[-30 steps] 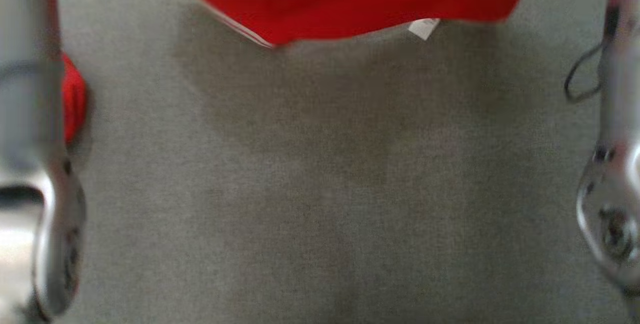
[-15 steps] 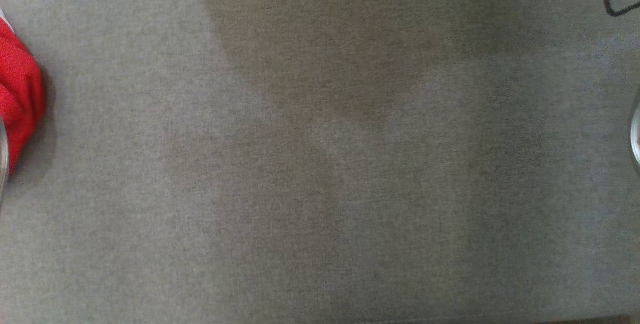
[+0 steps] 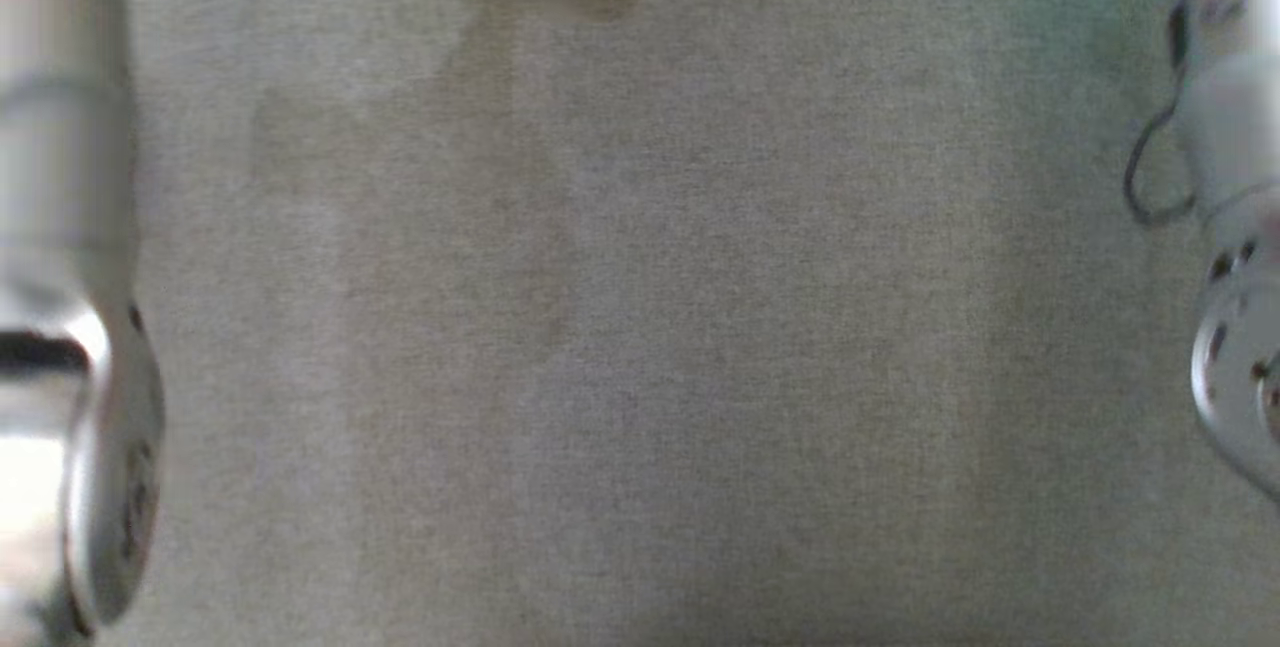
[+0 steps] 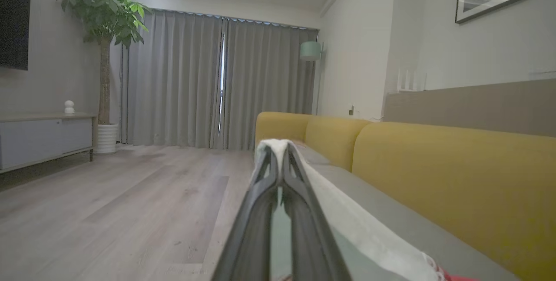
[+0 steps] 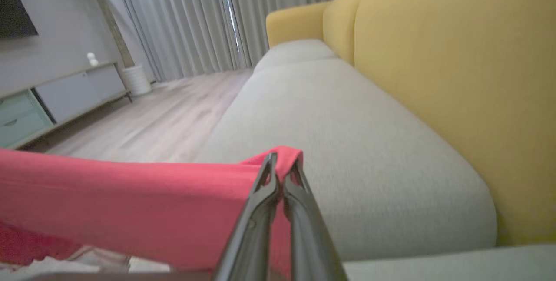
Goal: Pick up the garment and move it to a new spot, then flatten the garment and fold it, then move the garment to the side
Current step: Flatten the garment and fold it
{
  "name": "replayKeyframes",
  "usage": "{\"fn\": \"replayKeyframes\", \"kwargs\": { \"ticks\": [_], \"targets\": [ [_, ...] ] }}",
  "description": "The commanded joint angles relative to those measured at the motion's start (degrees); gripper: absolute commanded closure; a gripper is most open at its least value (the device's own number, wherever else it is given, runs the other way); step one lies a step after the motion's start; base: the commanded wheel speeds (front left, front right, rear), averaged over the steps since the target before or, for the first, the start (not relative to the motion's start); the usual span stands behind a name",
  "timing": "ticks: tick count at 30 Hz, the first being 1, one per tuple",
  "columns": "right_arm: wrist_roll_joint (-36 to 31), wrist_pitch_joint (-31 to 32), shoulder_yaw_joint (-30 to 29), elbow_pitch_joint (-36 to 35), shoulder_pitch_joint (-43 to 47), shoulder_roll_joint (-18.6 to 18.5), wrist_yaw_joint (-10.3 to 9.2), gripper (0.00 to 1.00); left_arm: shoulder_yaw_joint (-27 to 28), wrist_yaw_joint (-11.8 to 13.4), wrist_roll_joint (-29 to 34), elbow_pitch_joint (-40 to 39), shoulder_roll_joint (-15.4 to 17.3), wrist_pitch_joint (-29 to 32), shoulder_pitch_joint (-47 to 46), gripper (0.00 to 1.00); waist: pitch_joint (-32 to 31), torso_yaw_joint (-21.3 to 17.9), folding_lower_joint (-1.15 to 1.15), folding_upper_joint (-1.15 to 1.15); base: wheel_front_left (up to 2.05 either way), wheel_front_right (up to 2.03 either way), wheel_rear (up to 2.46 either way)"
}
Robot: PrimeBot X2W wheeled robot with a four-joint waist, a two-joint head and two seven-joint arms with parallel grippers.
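While looking down from the head, hard to make out much: blurred pale left forearm [image 3: 70,327] cut off at one edge, blurred right forearm [image 3: 1235,227] cut off at the other, dark cable loop [image 3: 1150,177] beside it, plain grey sofa seat [image 3: 640,327] with faint shadows beneath.

Along the left wrist: left hand [image 4: 280,153] closed, fingertips pinched on a pale, whitish fold of the garment [image 4: 360,229], wrapped over the tips. From there, pale cloth edge running down to the lower right, ending in a sliver of red cut off by the bottom border. Extent of cloth below: impossible to tell, hidden by fingers and frame.

Along the right wrist: right hand [image 5: 282,168] closed on a red corner of the garment, small tab of fabric poking up past the tips. Garment held in the air near the grey seat, stretched as a broad, smooth red band away to the left of that view, lower edge cut off, slightly blurred. Something whitish and rumpled below it at the bottom left, too blurred to name.

Behind: yellow sofa back [image 5: 434,55], wooden floor [image 5: 143,120], grey curtains [image 4: 195,81], potted plant [image 4: 104,33].
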Motion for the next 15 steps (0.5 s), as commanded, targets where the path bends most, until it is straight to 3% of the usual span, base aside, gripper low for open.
{"fn": "replayKeyframes", "kwargs": {
  "ticks": [1,7,15],
  "targets": [
    [-0.6,-0.2,1.2,-0.1,0.4,0.6,0.39,1.00,-0.8,-0.1,-1.1,-2.9,3.1,-0.1,1.5,1.00,-1.7,1.0,-0.01,0.00,0.00,0.00,0.00],
    [0.4,3.4,6.9,6.0,9.0,-0.5,0.39,1.00,-8.7,-0.1,-5.3,-4.1,6.0,-0.1,16.4,1.00,-7.7,2.4,-0.01,0.00,0.00,0.00,0.00],
    [7.3,9.6,17.3,7.4,22.8,-0.8,0.39,1.00,-18.3,-0.1,-12.3,-7.2,11.9,0.9,35.7,1.00,-17.3,3.1,-0.01,0.00,0.00,0.00,0.00]
  ]
}}
